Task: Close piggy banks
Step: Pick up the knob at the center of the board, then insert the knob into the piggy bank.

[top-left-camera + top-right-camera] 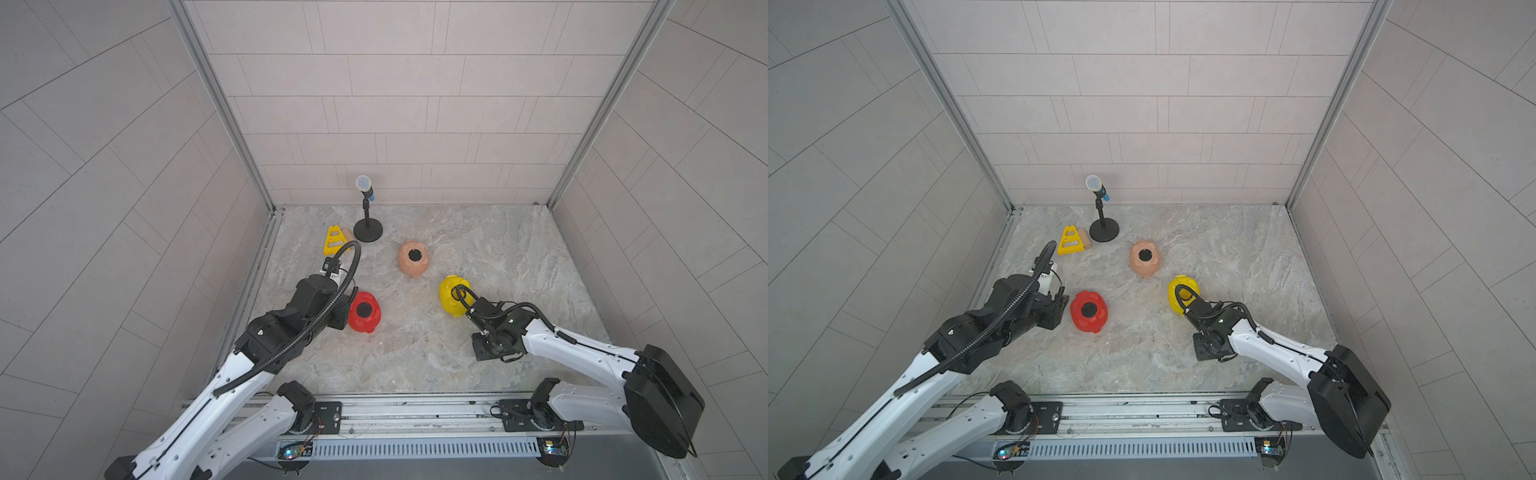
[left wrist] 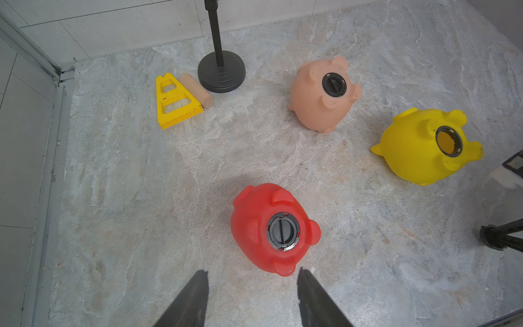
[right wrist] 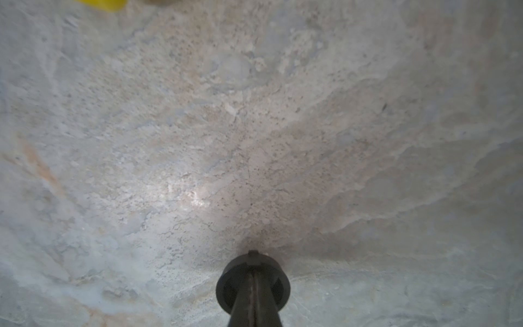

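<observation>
Three piggy banks lie belly-up on the marble table. The red one (image 1: 365,311) (image 2: 249,209) and the peach-pink one (image 1: 413,259) (image 2: 311,107) each have a black plug in the belly hole. The hole in the yellow one (image 1: 453,299) (image 2: 410,158) stands open. My left gripper (image 2: 253,271) is open, with its fingertips just short of the red pig and nothing between them. My right gripper (image 3: 254,266) is shut on a black round plug (image 3: 226,286), low over the table just in front of the yellow pig.
A microphone on a round black stand (image 1: 368,230) is at the back. Beside it lie a yellow triangular frame (image 1: 332,240) and a tan cylinder (image 2: 196,90). Tiled walls close in the left, right and back; a metal rail (image 1: 415,409) runs along the front.
</observation>
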You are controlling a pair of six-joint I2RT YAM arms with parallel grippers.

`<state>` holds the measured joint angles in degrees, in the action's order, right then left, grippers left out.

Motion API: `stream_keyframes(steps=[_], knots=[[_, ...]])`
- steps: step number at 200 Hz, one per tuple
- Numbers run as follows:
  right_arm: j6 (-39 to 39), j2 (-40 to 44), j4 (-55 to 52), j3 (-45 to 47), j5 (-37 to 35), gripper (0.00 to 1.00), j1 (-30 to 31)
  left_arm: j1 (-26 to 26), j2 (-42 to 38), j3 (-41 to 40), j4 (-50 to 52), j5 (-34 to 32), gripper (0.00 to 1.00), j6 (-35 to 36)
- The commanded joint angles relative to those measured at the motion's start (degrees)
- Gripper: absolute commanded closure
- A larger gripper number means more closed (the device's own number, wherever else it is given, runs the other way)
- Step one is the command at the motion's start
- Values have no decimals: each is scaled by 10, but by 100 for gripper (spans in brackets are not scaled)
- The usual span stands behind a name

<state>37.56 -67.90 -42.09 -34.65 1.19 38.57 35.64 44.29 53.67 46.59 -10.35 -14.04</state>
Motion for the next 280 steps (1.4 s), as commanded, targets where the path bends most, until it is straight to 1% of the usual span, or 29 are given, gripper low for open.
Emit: stream_keyframes(steps=[1, 27, 48, 52, 65, 94, 115, 134, 142, 168, 206, 221, 228, 243, 262, 280], knots=[[-2, 20, -45, -34, -14, 100, -2, -2, -3, -5, -5, -1, 44, 4], [-24, 44, -83, -75, -22, 100, -4, -2, -3, -4, -5, 5, 44, -1], [-40, 73, -72, -87, 2, 100, -9, -2, -2, 0, -4, 8, 44, -17], [-43, 78, -71, -90, 3, 100, -10, -2, 16, 1, -6, 8, 44, -22], [-64, 91, -75, -111, -3, 100, -10, -2, 28, 7, -8, 15, 44, -32], [-139, 82, -111, -185, -23, 100, -25, -2, 43, 12, -30, 36, 44, -64], [-205, 66, -120, -234, -12, 100, -47, -2, 58, 10, -67, 79, 44, -80], [-284, 52, -122, -262, 25, 100, -62, -1, 72, 7, -101, 106, 44, -101], [-302, 47, -130, -275, 26, 100, -66, -2, 80, 4, -118, 119, 44, -108], [-368, 41, -119, -291, 67, 100, -73, -1, 104, -3, -154, 153, 44, -127], [-454, 20, -132, -322, 64, 100, -74, -1, 119, -25, -221, 194, 44, -147], [-502, 2, -139, -328, 118, 100, -74, 1, 128, -24, -237, 203, 44, -147], [-518, -3, -136, -326, 130, 100, -74, 1, 132, -25, -245, 204, 44, -147], [-547, -15, -124, -318, 114, 100, -74, 1, 145, -28, -266, 209, 44, -151], [-575, -30, -107, -309, 93, 100, -74, 1, 171, -30, -299, 235, 44, -166], [-596, -49, -100, -313, 87, 100, -74, 1, 195, -36, -337, 262, 44, -184]])
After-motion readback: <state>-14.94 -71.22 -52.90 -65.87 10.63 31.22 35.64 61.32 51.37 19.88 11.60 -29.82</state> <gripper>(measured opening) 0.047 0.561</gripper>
